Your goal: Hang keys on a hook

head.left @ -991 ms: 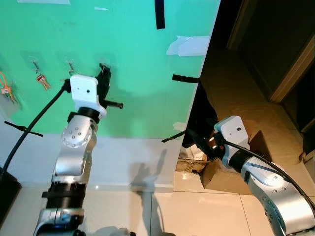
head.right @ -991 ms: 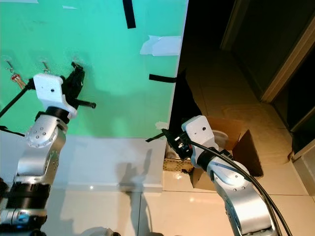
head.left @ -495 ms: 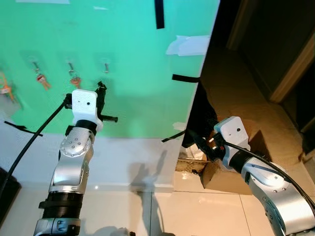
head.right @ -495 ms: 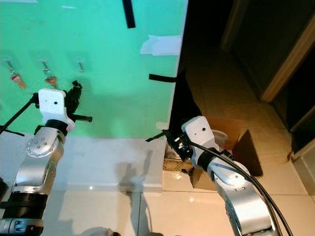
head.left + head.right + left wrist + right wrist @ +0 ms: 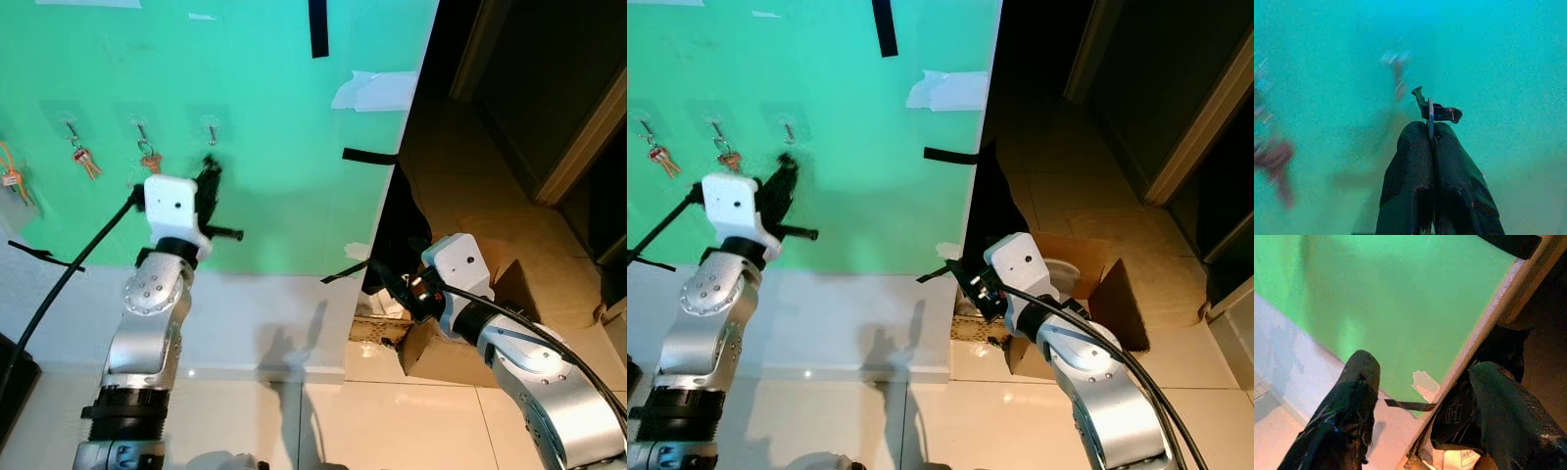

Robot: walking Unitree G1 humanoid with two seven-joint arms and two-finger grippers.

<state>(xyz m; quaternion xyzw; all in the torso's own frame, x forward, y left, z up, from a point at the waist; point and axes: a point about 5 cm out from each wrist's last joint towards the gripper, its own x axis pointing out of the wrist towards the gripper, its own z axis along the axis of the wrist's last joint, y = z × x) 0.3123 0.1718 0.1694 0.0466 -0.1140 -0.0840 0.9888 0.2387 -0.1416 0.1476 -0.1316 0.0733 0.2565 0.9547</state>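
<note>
Three small hooks sit in a row on the green wall. Red keys [image 5: 84, 160] hang on the first and an orange bunch [image 5: 149, 161] on the second. The third hook [image 5: 210, 128] is bare. My left gripper [image 5: 208, 176] is raised just below the bare hook, a short way off the wall. In the left wrist view it [image 5: 1430, 131] is shut on a metal ring with a dark key [image 5: 1442, 113], and the hook [image 5: 1398, 73] is a blur beyond it. My right gripper [image 5: 392, 284] is held low by the wall's right edge, with its fingers [image 5: 1356, 382] spread open and nothing between them.
More keys [image 5: 10, 174] hang at the far left. Black tape strips [image 5: 317, 27] and white patches [image 5: 377, 90] mark the wall. An open cardboard box [image 5: 509, 289] sits on the floor at the right, beside a dark doorway. A black cable [image 5: 69, 259] trails from my left wrist.
My left gripper dropped from over the third hook, uncovering it, then rose slightly toward it again. It stays shut on the key. The right arm has barely moved.
</note>
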